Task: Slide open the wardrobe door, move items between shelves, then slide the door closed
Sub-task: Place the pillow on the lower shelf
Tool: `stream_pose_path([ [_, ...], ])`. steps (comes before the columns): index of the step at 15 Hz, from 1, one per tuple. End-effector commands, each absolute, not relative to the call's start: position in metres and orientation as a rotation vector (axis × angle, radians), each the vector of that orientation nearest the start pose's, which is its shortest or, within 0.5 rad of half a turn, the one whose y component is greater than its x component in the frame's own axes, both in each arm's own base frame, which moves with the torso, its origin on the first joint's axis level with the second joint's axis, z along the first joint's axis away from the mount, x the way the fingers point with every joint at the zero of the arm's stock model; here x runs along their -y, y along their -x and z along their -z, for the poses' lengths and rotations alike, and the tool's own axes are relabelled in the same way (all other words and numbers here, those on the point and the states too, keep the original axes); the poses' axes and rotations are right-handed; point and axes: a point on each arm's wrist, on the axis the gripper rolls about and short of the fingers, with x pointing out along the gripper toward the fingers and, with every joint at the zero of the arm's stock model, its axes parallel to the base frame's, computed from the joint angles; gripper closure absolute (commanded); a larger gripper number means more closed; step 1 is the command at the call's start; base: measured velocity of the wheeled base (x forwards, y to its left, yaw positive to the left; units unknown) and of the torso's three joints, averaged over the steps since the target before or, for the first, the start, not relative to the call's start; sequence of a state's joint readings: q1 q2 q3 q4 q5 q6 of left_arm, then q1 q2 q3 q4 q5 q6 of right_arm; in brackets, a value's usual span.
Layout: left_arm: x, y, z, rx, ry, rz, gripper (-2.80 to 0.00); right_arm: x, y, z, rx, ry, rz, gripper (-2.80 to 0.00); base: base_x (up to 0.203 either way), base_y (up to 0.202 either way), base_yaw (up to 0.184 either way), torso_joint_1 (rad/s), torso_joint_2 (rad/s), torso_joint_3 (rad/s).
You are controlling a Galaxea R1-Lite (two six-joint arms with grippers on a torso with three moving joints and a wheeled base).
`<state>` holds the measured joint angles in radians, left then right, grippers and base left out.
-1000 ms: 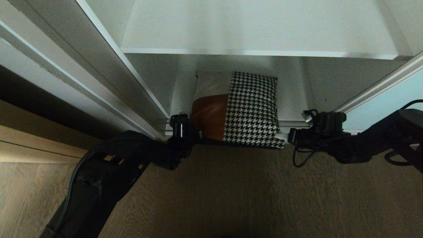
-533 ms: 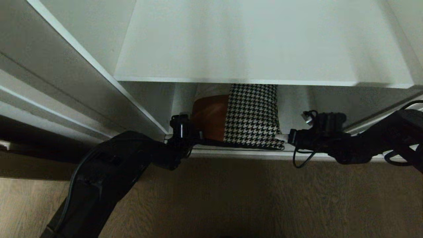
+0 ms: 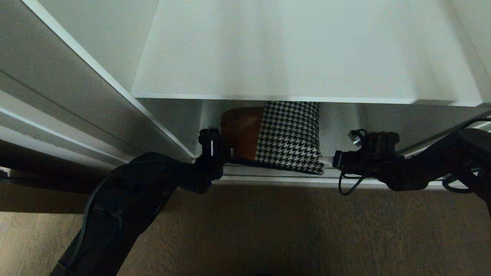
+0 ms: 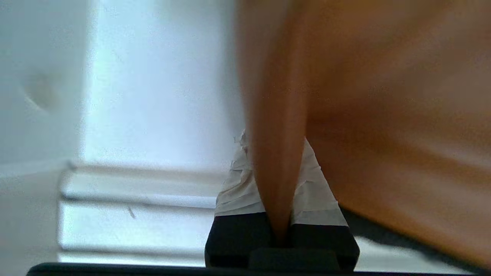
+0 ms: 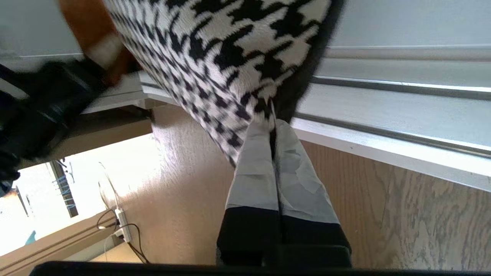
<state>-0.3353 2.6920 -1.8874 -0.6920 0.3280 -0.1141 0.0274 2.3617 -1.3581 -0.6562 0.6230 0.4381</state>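
The cushion (image 3: pixel 284 138), tan-brown on its left and houndstooth on its right, lies on the lower white shelf (image 3: pixel 341 126) with its front edge over the wardrobe's bottom rail. My left gripper (image 3: pixel 230 151) is shut on its tan front corner, seen close up in the left wrist view as gripper (image 4: pixel 277 180) pinching a fold of cushion (image 4: pixel 383 115). My right gripper (image 3: pixel 328 163) is shut on the houndstooth front corner, as the right wrist view shows gripper (image 5: pixel 273 134) and cushion (image 5: pixel 230 46). The upper shelf (image 3: pixel 307 57) hides the cushion's back. The sliding wardrobe door is almost wholly hidden behind my right arm.
The wardrobe's left side panel and frames (image 3: pixel 76 96) slant close beside my left arm. A bottom track (image 3: pixel 276 180) runs along the wardrobe's front, with wooden floor (image 3: pixel 268 230) before it. A power strip with cables (image 5: pixel 122 224) lies on the floor.
The whole head view has shifted: the upper shelf sits lower in the picture and covers more of the cushion. Both grippers keep their hold on the cushion's front corners.
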Motion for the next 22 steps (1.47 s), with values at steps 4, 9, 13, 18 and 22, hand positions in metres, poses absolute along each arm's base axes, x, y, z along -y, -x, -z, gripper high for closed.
stream_pose_path([
  [4,0.175,-0.524,-0.039,-0.083,0.076,-0.035,0.00,-0.026,-0.473,-0.067,-0.457,-0.521,-0.553,0.00,0.000,0.000,0.000,0.000,0.00,0.000],
  [9,0.176,-0.523,-0.051,-0.003,0.083,-0.036,0.00,-0.027,-0.491,-0.084,-0.348,-0.494,-0.480,0.00,0.000,0.000,0.000,0.000,0.00,0.000],
  [13,0.202,-0.516,-0.033,-0.035,0.042,0.011,0.00,-0.025,-0.485,-0.090,-0.299,-0.483,-0.464,0.00,0.000,0.000,0.000,0.000,0.00,0.000],
  [18,0.207,-0.514,-0.020,-0.054,0.009,0.016,0.00,-0.024,-0.466,-0.102,-0.317,-0.478,-0.471,0.00,0.000,0.000,0.000,0.000,0.00,0.000],
  [22,0.207,-0.514,-0.013,-0.065,-0.003,0.013,0.00,-0.019,-0.464,-0.103,-0.312,-0.467,-0.462,0.00,0.000,0.000,0.000,0.000,0.00,0.000],
])
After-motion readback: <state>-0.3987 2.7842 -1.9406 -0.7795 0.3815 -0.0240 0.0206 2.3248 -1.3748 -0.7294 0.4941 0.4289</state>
